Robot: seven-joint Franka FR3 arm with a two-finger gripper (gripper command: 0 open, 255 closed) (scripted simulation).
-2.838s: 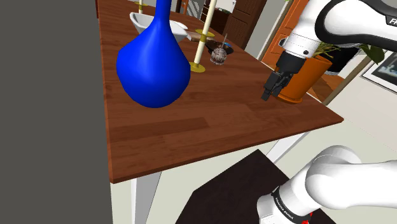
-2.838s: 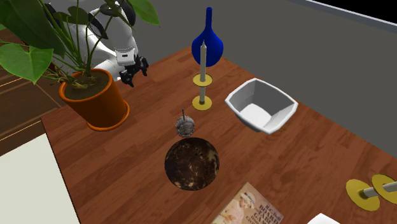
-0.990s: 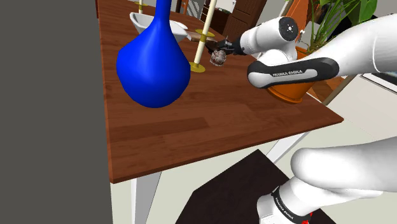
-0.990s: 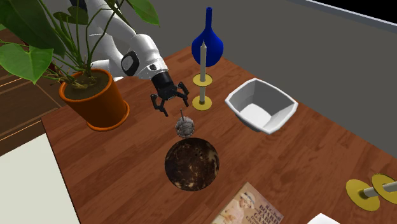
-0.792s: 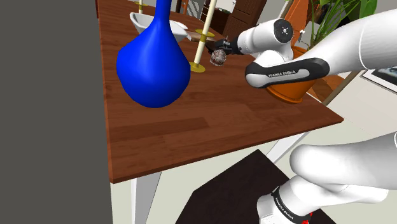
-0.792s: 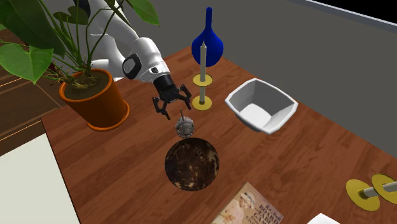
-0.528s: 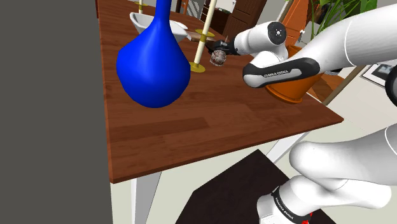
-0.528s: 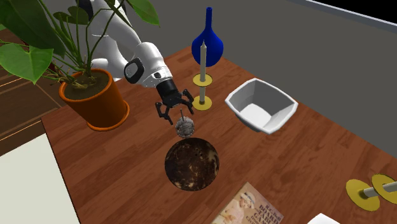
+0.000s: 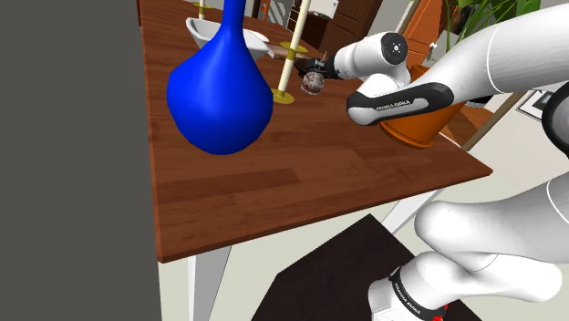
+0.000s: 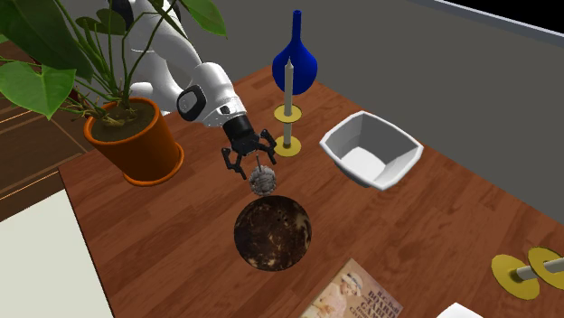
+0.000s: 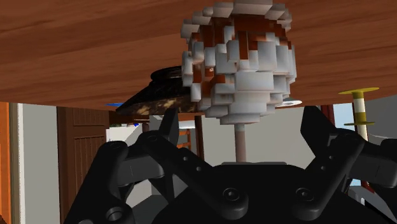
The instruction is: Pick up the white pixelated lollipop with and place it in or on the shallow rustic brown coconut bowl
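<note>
My arm (image 9: pixel 492 55) is glossy white with dark joints and a black lettered band (image 9: pixel 401 98) (Franka Emika); gripper (image 10: pixel 249 158) all black, screws showing.

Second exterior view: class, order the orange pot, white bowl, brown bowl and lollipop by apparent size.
Largest: orange pot and white bowl, too alike to rank.
Then brown bowl.
Smallest: lollipop.

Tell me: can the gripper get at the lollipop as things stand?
Probably yes: the open gripper sits right at the lollipop, its stick between the fingers with nothing blocking; the candlestick stands aside.
</note>
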